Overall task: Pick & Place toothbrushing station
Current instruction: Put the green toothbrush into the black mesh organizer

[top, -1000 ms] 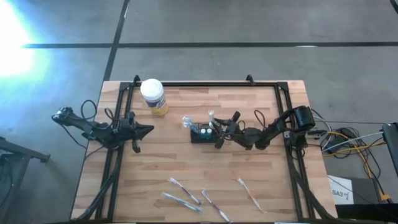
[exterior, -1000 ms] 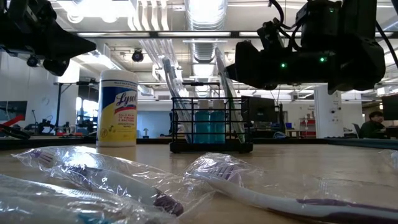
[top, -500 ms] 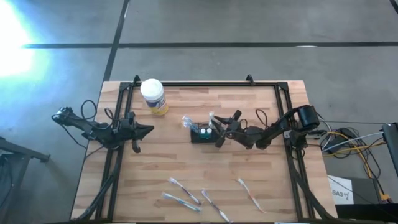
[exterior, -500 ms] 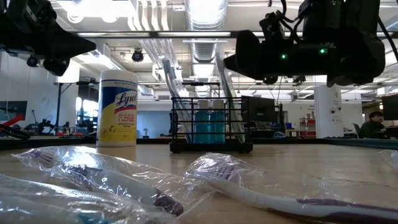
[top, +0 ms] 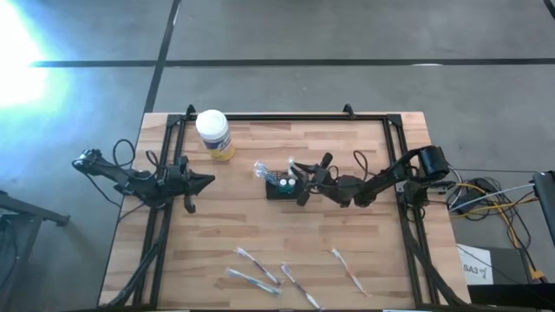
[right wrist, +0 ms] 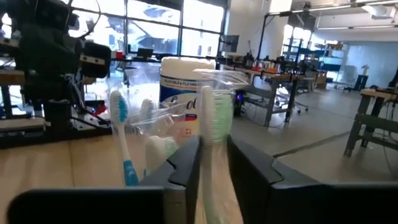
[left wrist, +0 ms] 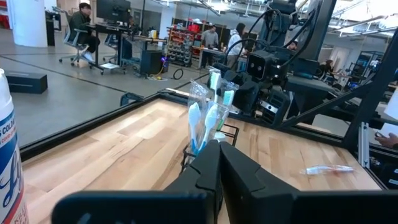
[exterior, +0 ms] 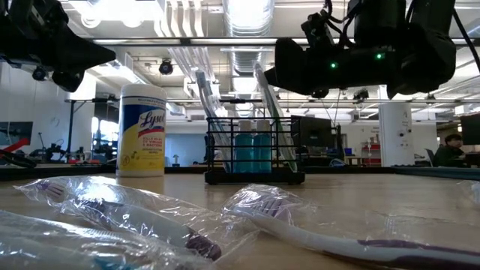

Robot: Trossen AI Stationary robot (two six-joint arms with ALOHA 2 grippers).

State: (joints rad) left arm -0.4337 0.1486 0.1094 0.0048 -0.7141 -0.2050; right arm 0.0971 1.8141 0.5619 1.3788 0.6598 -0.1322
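Observation:
The toothbrushing station [top: 280,187], a small black wire holder, stands on the wooden table at its middle, with blue tubes and wrapped toothbrushes upright in it [exterior: 255,154]. My right gripper [top: 303,184] is at the station's right side, closing on a plastic-wrapped toothbrush with a pale green head [right wrist: 211,118] that sticks up out of the station [exterior: 268,105]. My left gripper [top: 208,182] waits shut at the table's left, pointing toward the station [left wrist: 219,163]. My right gripper has the wrapped toothbrush's stem just below the head [right wrist: 210,163] between its two fingers, not yet closed on it. The fingers come in level from the table's right and lie across the brush. The brush leans with its head toward the left, its lower end down in the station.
A white-lidded yellow wipes jar [top: 213,133] stands at the far left. Several wrapped toothbrushes lie near the front edge [top: 260,273], one more to their right [top: 347,269]. A black frame [top: 286,116] runs along the table's far edge and sides.
My right gripper has shifted a little up and toward the table's left, over the station. The toothbrush at its fingers has tipped, its head swinging leftward while its foot stays in the station.

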